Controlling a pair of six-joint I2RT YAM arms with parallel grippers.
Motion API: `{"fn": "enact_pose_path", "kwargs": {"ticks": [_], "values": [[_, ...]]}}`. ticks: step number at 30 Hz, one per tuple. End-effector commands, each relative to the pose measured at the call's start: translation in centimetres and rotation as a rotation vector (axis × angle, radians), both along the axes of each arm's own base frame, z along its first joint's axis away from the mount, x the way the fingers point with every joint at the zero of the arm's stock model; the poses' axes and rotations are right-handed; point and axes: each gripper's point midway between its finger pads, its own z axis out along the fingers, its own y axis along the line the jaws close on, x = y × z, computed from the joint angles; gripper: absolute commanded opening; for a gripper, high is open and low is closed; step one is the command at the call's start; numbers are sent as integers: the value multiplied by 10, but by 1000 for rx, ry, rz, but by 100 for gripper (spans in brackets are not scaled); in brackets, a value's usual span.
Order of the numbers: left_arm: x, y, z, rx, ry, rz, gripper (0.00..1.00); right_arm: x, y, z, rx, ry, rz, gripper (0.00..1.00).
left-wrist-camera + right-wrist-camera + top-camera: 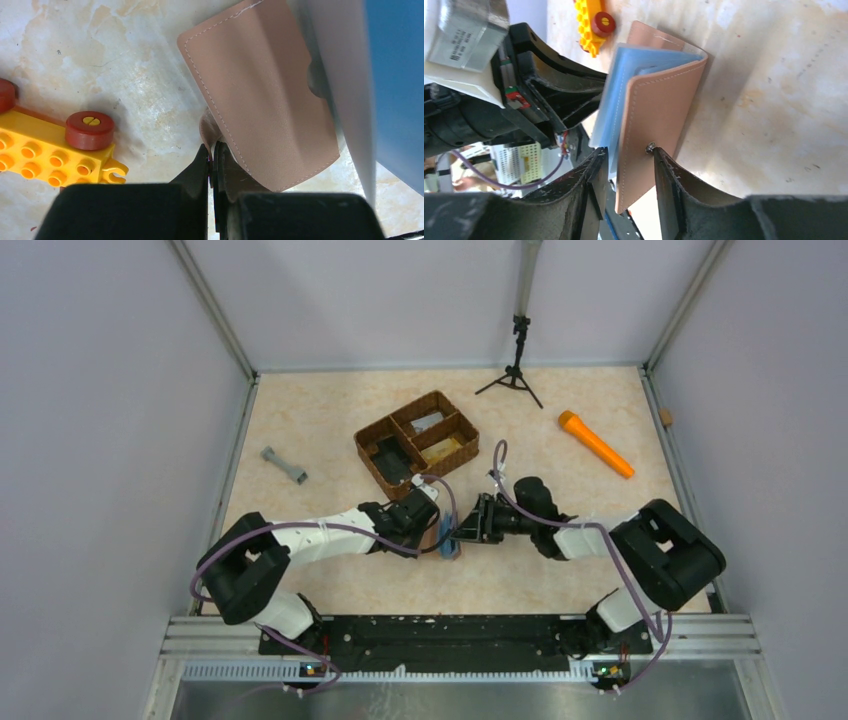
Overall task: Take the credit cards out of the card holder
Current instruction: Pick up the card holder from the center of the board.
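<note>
Seen from above, the card holder (449, 544) is only a blue sliver, mostly hidden between the left gripper (439, 533) and the right gripper (463, 533); the woven basket (362, 448) holds items too small to name; in the left wrist view the holder's cover runs off the top edge, a blurred blue surface (397, 75) is cut off at the right, and the yellow toy brick (45, 150) is cut off at the left; whether the right gripper's fingers (674, 175) press the cover or merely flank it cannot be told.

Your left gripper (212, 150) is pinched shut on an edge of the card holder (260, 100), facing tip to tip your right gripper (629, 156), whose fingers straddle its cover, grip unclear.
</note>
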Motion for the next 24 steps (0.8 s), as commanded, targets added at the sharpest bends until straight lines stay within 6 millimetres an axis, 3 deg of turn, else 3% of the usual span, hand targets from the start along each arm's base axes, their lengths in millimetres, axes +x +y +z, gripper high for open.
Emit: {"fn": "enact_pose_path", "kwargs": {"ticks": [1,16,21,24], "values": [[2,-14,6,-58,-16,-5,0,5,-4,1,-101,-78,-7,41],[3,-20,12,-72,-17,-10,0,4,0,-8,-241,-106,15,39],[3,-22,12,-83,-16,-10,0,6,-1,-8,-266,-110,10,27],[2,-23,13,-96,-19,0,0,6,-1,-7,-275,-113,14,25]]}}
